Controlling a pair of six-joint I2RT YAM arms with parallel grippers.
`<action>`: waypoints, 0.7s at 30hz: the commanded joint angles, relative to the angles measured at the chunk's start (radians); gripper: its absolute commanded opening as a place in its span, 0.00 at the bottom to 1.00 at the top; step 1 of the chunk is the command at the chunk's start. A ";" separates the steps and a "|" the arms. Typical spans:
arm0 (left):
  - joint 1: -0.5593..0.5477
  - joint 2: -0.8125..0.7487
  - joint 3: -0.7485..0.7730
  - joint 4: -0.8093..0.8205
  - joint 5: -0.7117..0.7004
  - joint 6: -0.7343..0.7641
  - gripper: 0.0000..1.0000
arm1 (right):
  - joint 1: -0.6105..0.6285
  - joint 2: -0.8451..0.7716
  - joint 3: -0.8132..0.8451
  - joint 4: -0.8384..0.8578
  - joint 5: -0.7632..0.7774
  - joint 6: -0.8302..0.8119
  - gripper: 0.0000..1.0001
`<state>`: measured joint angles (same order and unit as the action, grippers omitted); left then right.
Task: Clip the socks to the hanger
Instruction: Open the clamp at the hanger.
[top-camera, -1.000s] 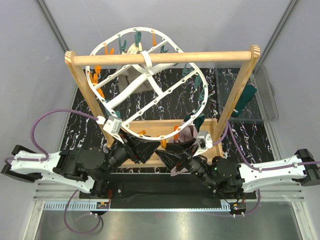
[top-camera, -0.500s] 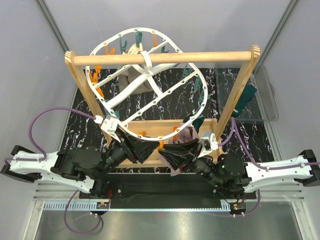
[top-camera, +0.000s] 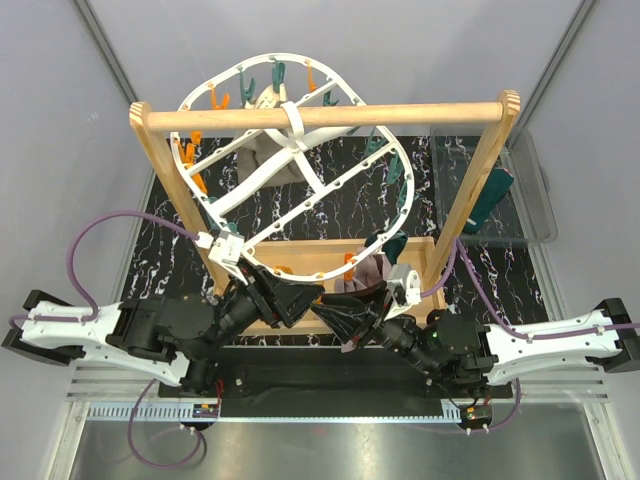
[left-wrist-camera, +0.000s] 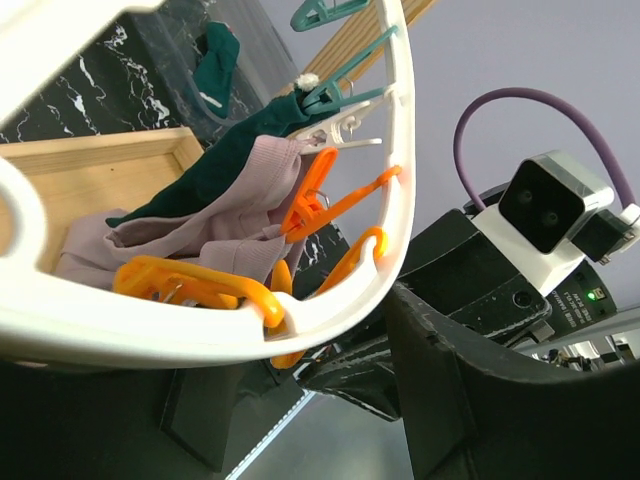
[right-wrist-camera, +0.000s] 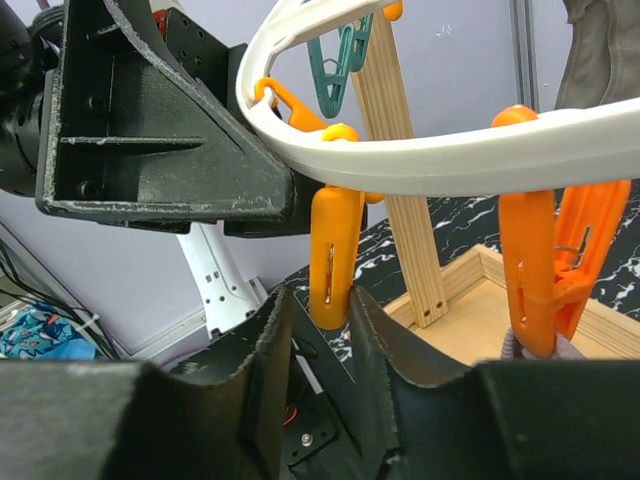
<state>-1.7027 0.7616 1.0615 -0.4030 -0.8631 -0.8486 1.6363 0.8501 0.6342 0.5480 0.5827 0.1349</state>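
A pink sock (left-wrist-camera: 250, 200) hangs from the near rim of the hanger (left-wrist-camera: 120, 335), just beyond the left gripper (top-camera: 295, 297). An orange pin (left-wrist-camera: 308, 200) pinches its top. A teal sock (left-wrist-camera: 235, 145) lies against its far side, its top at a teal pin (left-wrist-camera: 335, 90). Both socks droop into the tray (left-wrist-camera: 90, 150) below the grippers.

The left gripper is part open around the rim itself, with the white band running between its fingers. Just to its right, the right gripper (right-wrist-camera: 320, 305) has its fingers closed about the lower end of a second orange pin (right-wrist-camera: 335, 250), which dangles from the same rim. The pin on the pink sock is next along, to that gripper's right.

Beyond both grippers the hanger hangs tilted from the stand (top-camera: 330, 115). A second teal sock (top-camera: 490, 200) lies in the bin (top-camera: 535, 215), well off to the right gripper's right.
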 joint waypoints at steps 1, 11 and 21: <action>0.000 0.024 0.055 0.003 0.004 -0.038 0.60 | 0.005 0.012 0.050 0.009 0.023 -0.021 0.33; 0.000 0.057 0.087 -0.063 -0.048 -0.070 0.58 | 0.007 0.021 0.073 -0.020 0.022 -0.014 0.00; 0.000 0.105 0.123 -0.092 -0.142 -0.046 0.54 | 0.005 0.007 0.071 -0.046 0.025 -0.003 0.00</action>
<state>-1.7035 0.8528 1.1370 -0.5282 -0.9318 -0.9062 1.6363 0.8700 0.6640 0.5030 0.6094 0.1310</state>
